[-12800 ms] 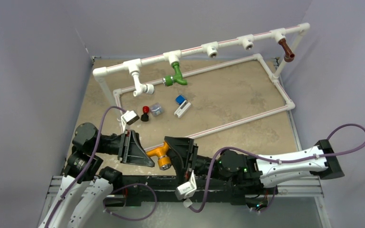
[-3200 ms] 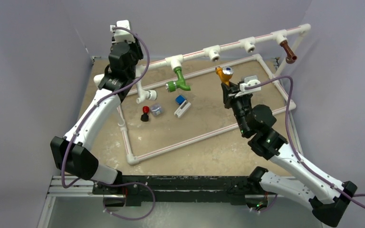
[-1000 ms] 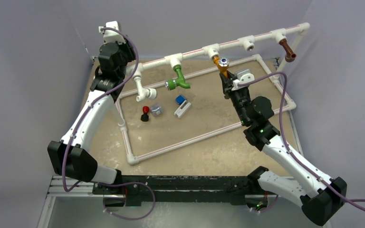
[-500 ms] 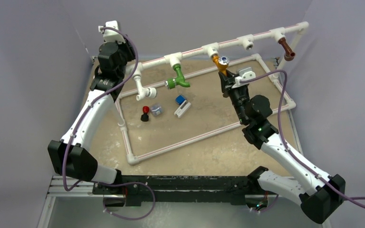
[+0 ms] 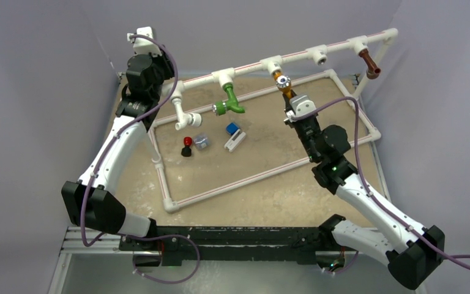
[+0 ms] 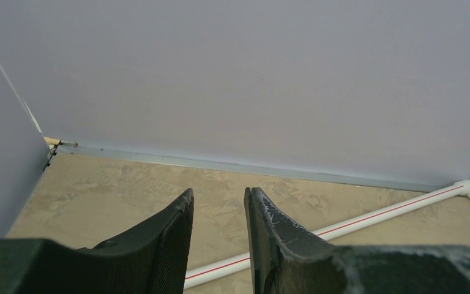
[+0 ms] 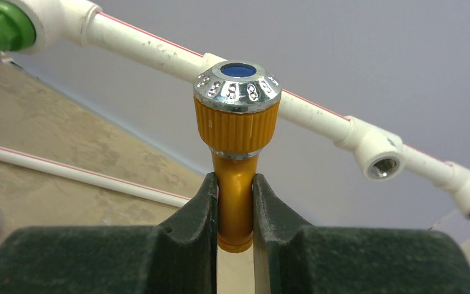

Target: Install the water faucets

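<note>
Rolling my right wrist has turned the orange faucet a little, and its silver cap has swung slightly toward nine o'clock since half a second ago. Thirteen seconds back I held it well short of the rail; now it sits just at six o'clock of the middle tee socket. My right tool is clamped on its stem. I judge I am threading it in, though the joint is hidden behind the cap. The green faucet at nine o'clock and the brown faucet at three o'clock already hang from the rail. My left tool has moved to the back-left corner; its tips show a slim gap, and I cannot tell whether it grips anything lower down.
</note>
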Controlling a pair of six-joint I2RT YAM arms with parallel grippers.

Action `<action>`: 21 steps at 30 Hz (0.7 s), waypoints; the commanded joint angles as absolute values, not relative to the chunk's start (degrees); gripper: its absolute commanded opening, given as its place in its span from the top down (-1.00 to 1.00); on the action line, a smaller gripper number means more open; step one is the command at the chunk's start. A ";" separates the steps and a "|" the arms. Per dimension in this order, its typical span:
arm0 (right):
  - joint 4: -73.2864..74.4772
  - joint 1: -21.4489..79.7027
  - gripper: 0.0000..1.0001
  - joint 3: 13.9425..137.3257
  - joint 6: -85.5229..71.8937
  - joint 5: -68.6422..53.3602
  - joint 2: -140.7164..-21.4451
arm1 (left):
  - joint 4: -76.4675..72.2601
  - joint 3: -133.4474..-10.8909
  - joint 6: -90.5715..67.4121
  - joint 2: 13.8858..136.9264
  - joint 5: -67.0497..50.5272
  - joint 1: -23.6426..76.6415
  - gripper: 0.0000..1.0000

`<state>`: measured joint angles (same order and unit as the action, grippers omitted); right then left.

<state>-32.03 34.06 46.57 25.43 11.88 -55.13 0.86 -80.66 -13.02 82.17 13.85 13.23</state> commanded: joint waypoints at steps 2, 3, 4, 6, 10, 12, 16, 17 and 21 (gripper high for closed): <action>-34.72 33.84 1.00 48.42 38.18 10.25 -55.62 | 14.24 -76.11 -13.89 86.13 11.80 13.10 0.30; -34.44 33.96 1.00 48.43 39.15 10.20 -55.63 | 14.19 -76.11 -13.89 86.20 11.82 13.10 0.30; -34.32 34.19 1.00 48.43 39.75 10.46 -55.63 | 14.23 -76.12 -13.89 86.22 11.71 13.10 0.30; -34.30 34.48 1.00 48.71 39.99 10.76 -55.95 | 14.27 -76.18 -13.97 86.22 11.53 13.10 0.30; -34.70 35.39 1.00 49.53 37.15 11.72 -57.04 | 14.58 -76.39 -14.14 86.23 11.17 12.88 0.30; -34.80 35.53 1.00 50.12 33.85 12.20 -57.93 | 14.54 -76.38 -14.15 86.11 11.12 12.83 0.30; -36.41 35.51 1.00 50.29 26.18 13.25 -59.12 | 14.65 -76.33 -14.24 86.05 11.01 12.83 0.30; -36.88 35.55 1.00 50.06 24.20 13.41 -59.19 | 14.66 -76.30 -14.24 86.05 10.91 12.83 0.31; -39.25 35.43 1.00 49.22 14.84 15.27 -59.12 | 14.61 -76.33 -14.33 86.04 10.49 12.83 0.30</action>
<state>-33.04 35.62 47.57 26.41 14.35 -57.39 0.91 -80.90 -13.15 82.37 12.93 12.75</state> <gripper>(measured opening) 0.194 0.349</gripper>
